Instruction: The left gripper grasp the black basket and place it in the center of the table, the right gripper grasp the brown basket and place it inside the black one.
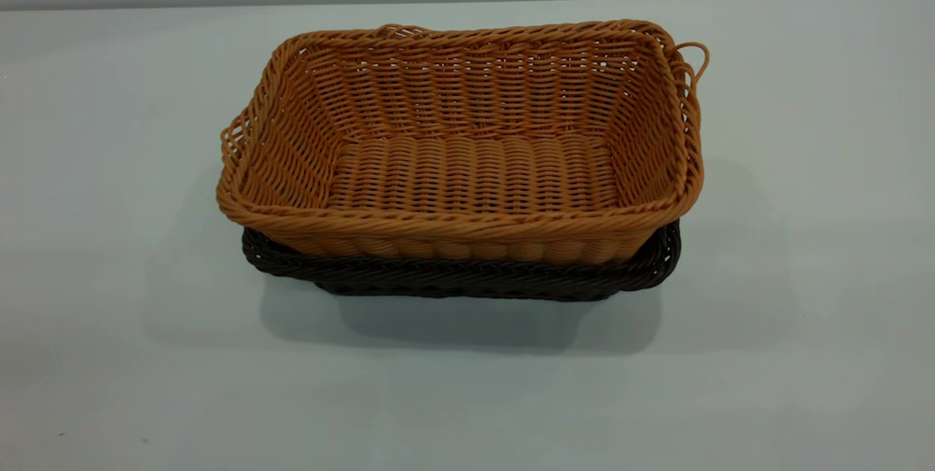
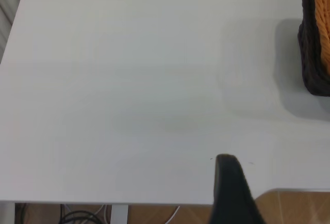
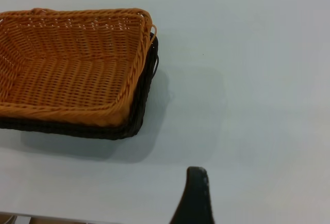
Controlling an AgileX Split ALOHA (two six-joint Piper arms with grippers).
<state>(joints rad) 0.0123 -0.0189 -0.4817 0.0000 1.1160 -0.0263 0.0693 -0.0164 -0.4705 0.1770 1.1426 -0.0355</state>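
The brown basket (image 1: pixel 467 157) sits nested inside the black basket (image 1: pixel 467 277) in the middle of the table (image 1: pixel 117 164). Only the black basket's rim and lower wall show under it. Neither gripper is in the exterior view. In the left wrist view, one finger (image 2: pixel 229 188) of my left gripper hangs over the table's edge, far from the baskets' corner (image 2: pixel 313 54), with nothing against it. In the right wrist view, one finger (image 3: pixel 195 198) of my right gripper is above bare table, apart from the brown basket (image 3: pixel 67 69) and the black basket (image 3: pixel 139 105), holding nothing.
The table edge (image 2: pixel 154 202) shows in the left wrist view, with a brown floor and cables below it. A loose wicker loop (image 1: pixel 694 55) sticks out at the brown basket's far right corner.
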